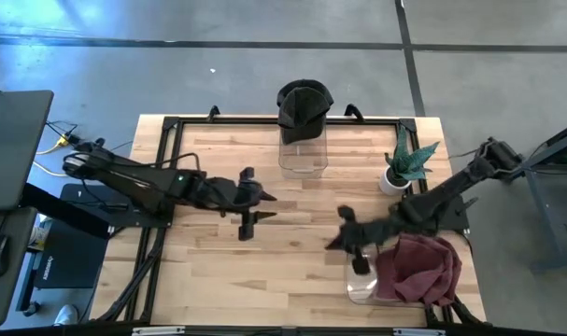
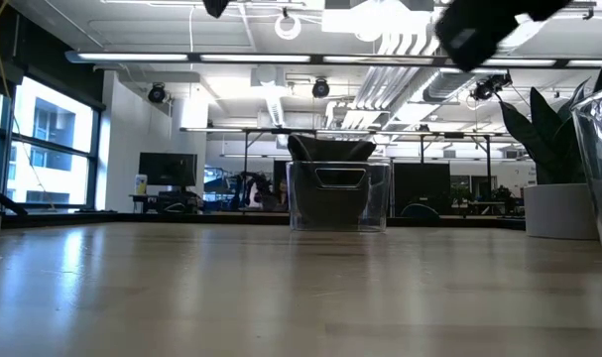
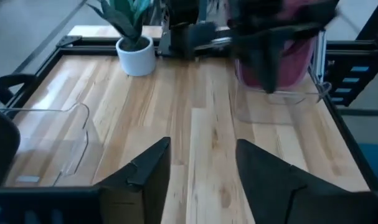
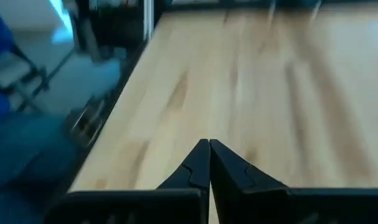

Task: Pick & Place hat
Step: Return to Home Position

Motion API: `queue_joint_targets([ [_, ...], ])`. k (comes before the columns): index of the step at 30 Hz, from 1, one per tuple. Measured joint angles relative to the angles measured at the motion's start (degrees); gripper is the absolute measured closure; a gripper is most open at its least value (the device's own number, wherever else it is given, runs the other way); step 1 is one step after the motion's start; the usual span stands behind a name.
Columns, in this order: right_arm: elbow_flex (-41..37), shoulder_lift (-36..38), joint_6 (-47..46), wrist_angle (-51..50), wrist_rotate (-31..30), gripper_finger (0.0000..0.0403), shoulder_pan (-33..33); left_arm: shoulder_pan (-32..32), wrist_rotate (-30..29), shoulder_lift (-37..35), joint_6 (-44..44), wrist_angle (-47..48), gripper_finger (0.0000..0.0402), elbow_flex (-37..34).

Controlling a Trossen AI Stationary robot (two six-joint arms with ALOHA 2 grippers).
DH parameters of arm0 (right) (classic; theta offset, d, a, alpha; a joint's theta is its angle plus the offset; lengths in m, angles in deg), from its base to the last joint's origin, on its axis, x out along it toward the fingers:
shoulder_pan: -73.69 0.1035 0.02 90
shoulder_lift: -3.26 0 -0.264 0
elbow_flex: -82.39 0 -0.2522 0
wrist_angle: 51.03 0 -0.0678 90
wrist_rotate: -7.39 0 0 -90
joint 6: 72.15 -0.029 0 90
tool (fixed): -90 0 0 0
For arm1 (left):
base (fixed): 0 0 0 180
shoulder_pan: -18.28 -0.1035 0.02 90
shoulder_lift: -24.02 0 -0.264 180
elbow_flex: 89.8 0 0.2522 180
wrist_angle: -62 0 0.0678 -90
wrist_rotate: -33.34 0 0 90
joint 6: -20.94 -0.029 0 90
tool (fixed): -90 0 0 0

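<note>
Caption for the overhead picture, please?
Black fabric cap in far clear plastic bin, red cloth in near bin; left gripper, right gripper empty.

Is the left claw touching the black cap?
Apart. The high view shows bare table between the left claw and the black cap.

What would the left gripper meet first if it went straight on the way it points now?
Bare table lies ahead of the left gripper; first in line is probably the right arm, beside the red-cloth bin. Depth is unclear.
</note>
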Motion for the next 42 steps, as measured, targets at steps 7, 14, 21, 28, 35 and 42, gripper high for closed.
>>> queue_joint_targets([
  [7,-8.16,10.61,14.05,12.97,6.62,0.0403,-17.06,-8.18,0.42,-9.50,2.76,-14.45,0.0299,-15.29],
  [14,-12.47,27.62,16.44,9.80,16.68,0.0403,-26.67,-22.77,13.62,-19.69,2.92,-17.81,0.0395,-24.72],
  [21,-21.69,39.31,12.99,9.88,25.97,0.0403,-32.35,-30.12,17.31,-25.87,-0.30,-17.15,0.0395,-29.96],
  [28,-29.09,44.58,12.81,13.21,30.98,0.0403,-37.39,-34.14,24.69,-30.62,-4.59,-16.60,0.0400,-33.95],
  [35,-37.23,51.31,8.53,19.60,34.66,0.0403,-38.29,-30.81,24.72,-42.28,-3.33,-21.27,0.0401,-43.54],
  [42,-38.98,54.31,8.52,20.25,34.67,0.0403,-38.29,-25.68,19.94,-54.69,-2.86,-27.81,0.0401,-55.68],
])
